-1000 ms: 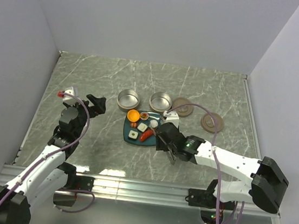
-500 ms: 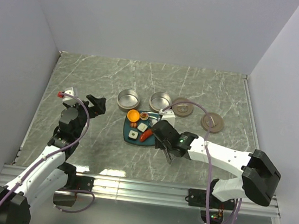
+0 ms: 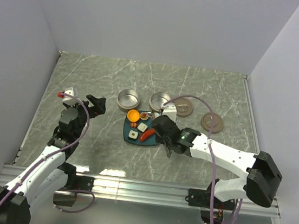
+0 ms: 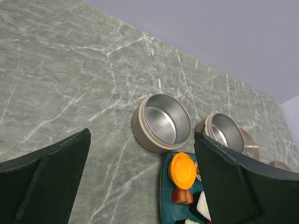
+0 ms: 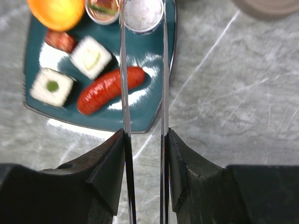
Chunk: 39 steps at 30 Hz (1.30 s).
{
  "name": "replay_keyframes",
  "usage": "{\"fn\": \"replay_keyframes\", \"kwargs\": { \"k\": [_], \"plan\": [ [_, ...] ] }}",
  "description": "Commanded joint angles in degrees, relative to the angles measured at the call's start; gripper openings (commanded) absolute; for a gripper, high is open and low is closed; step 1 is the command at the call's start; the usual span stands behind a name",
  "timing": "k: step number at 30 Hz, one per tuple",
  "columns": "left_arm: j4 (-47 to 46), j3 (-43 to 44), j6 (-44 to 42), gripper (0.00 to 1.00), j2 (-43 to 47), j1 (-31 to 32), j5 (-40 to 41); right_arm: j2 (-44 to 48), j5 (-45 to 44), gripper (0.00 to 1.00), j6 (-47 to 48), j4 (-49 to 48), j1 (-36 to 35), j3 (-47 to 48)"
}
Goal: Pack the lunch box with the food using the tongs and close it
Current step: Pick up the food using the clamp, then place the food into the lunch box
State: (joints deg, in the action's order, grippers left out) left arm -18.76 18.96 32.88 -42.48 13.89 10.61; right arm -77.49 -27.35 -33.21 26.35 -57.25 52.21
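My right gripper point(image 5: 145, 154) is shut on the tongs point(image 5: 125, 93), one silvery arm against each finger. The tongs' arms reach over the teal plate point(image 5: 145, 51), and their tips stand either side of a small white cup point(image 5: 143, 13). The food lies on the plate: a red sausage point(image 5: 108, 88), two white blocks point(image 5: 51, 86), an orange round piece point(image 5: 58, 11) and a brown bit point(image 5: 60, 40). In the top view the right gripper point(image 3: 164, 135) is at the plate's right edge. The lunch box's two steel bowls point(image 3: 128, 99) point(image 3: 160, 101) stand open behind the plate. My left gripper point(image 3: 97, 104) is open, raised to the left, with nothing in it.
Two round tan lids point(image 3: 183, 106) point(image 3: 212, 121) lie right of the bowls. The small white and red piece at the far left is part of my left arm. Grey walls close in the marble table on three sides. In the left wrist view the nearer bowl point(image 4: 163, 122) lies ahead.
My right gripper has closed in on the tongs and shifted slightly up and left toward the plate. The right arm has swung with it. The left arm has not moved.
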Motion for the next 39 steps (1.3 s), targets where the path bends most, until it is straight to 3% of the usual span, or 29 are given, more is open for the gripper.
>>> {"fn": "replay_keyframes", "kwargs": {
  "k": [1,8,24,30,39],
  "plan": [
    [-1.7,-0.2,1.0,0.99,0.4,-0.3,-0.3,2.4,-3.6,0.38,1.0,-0.2,-0.4,4.0],
    [-2.0,-0.1,0.9,0.99,-0.1,-0.3,-0.6,1.6,-5.0,0.38,4.0,-0.7,0.6,8.3],
    [-2.7,-0.2,0.9,0.99,-0.7,-0.3,-0.9,-5.0,-0.1,0.4,10.2,-8.1,10.4,12.0],
    [-2.7,-0.2,0.9,0.99,-1.0,-0.3,-0.9,-6.5,0.0,0.53,11.1,-9.6,11.6,12.7],
    [-2.8,-0.2,0.9,0.99,-1.4,-0.3,-0.9,-6.9,0.5,0.59,11.7,-10.3,12.5,12.7]
  ]
}}
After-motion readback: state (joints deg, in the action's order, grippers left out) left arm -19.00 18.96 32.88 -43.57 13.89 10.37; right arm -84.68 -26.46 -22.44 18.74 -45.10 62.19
